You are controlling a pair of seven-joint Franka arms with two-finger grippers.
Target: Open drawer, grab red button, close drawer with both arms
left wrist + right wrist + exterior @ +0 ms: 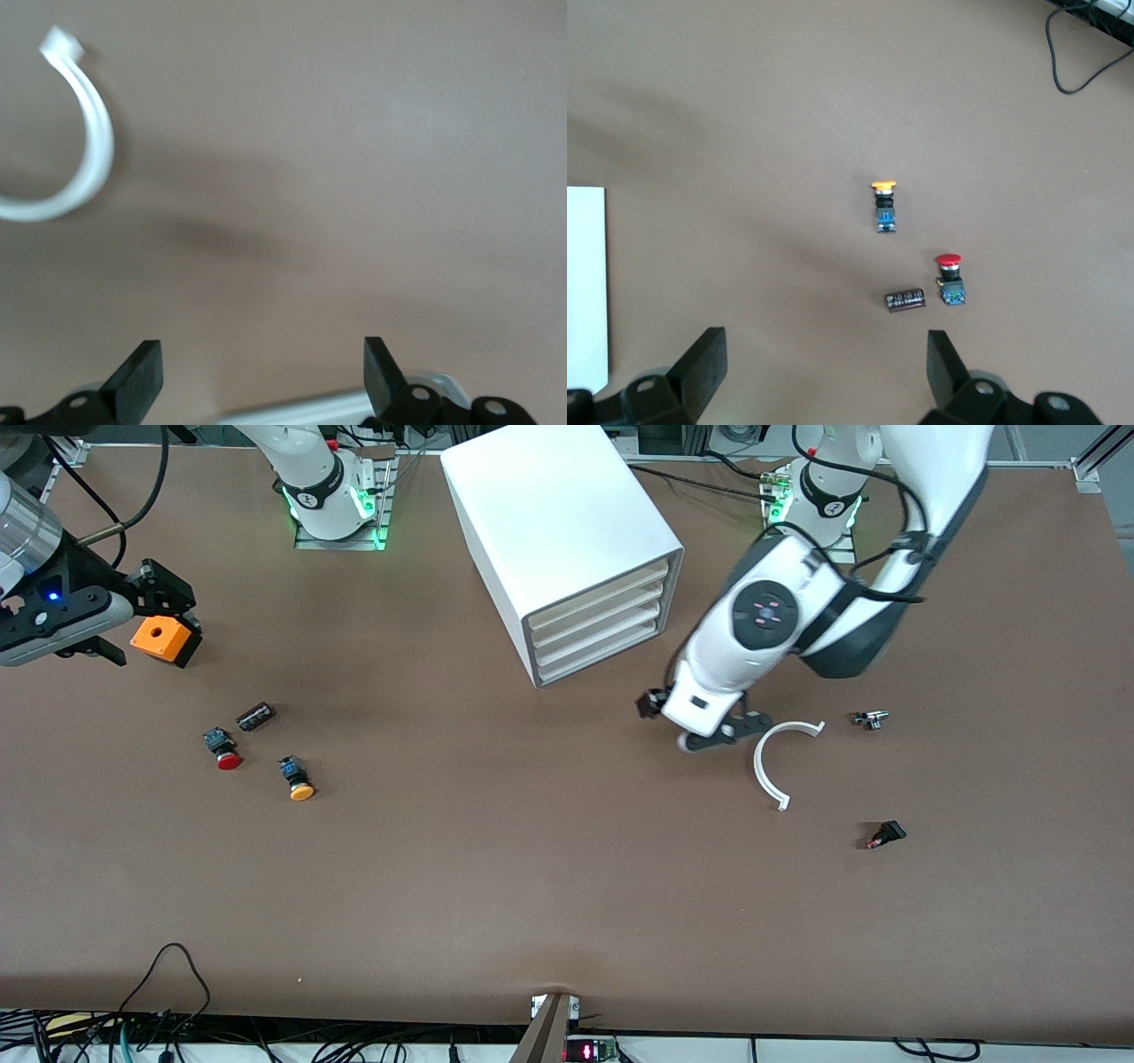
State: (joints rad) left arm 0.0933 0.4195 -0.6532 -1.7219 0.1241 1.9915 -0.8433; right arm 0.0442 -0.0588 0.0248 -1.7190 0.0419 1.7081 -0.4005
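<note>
Four drawers (595,627) sit shut in the white cabinet (558,540) you see near the edge of the table (496,886) where the arm bases stand, about midway between them. No label or writing on it can be read.

Your button (224,748), red cap on a dark body, lies on its side out on the table toward the right arm's end, not inside any drawer. Just beside it, slightly farther from the front camera, is a small dark cylinder (255,716); the orange-capped button (297,778) lies near, a little nearer the camera. Any print on these is too small to read.

Your right gripper (824,367) hangs over that end of the table near the orange box (162,638), fingers spread wide with nothing between them; its wrist view looks down on both buttons and the cylinder.

Your left gripper (264,376) hovers over bare table in front of the cabinet, beside the white curved strip (778,762), also spread wide and empty.

Toward the left arm's end lie a small metal part (871,719) and a small black part (886,834), well apart.
</note>
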